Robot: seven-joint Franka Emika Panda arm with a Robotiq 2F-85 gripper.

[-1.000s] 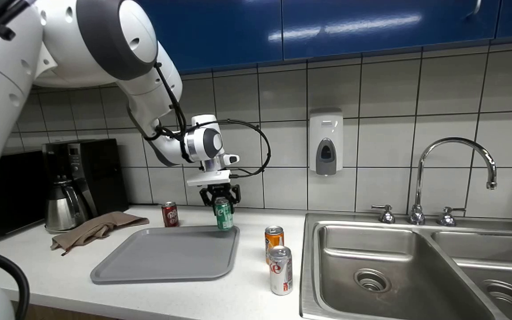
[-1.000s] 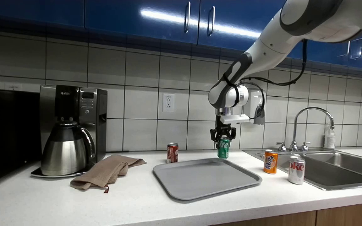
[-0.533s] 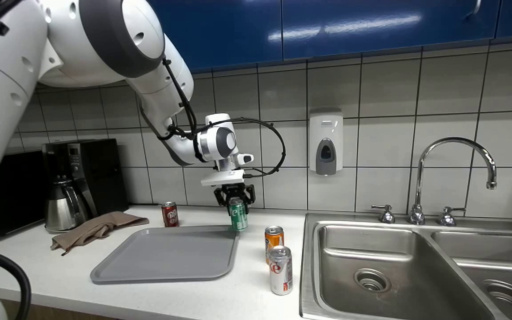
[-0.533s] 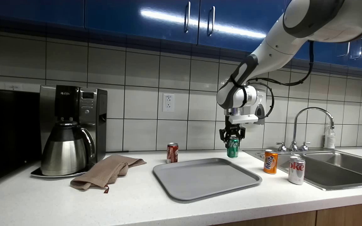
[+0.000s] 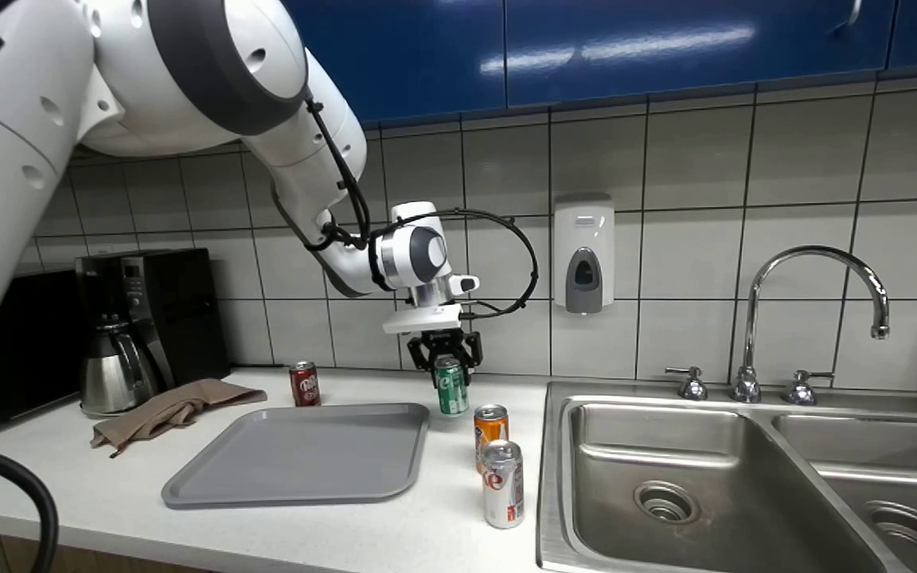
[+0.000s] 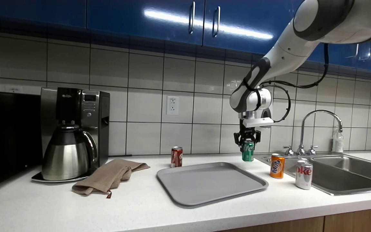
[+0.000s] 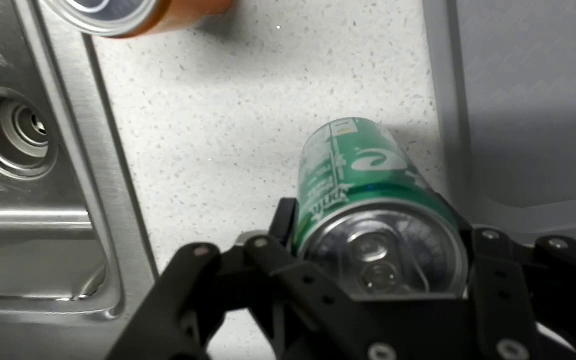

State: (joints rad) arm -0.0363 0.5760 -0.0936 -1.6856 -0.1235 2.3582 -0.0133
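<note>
On a white table with an inset steel sink, a gray tray lay flat while the pincer, clamped around a green Sprite can near its top, held it roughly upright between tray and sink, a high grip probably to clear the table; an orange can stood nearby.

My gripper: matt black, silvery screw heads; green can: smooth printed metal, shiny bare lid. Tray: matt, I'd say plastic. Counter: smooth, speckled, low sheen. Sink: brushed metal; faucet: polished chrome. Cloth: matt, rough weave. Carafe: brushed metal body. Cabinets: glossy. Tiles: smooth, faint shine.
</note>
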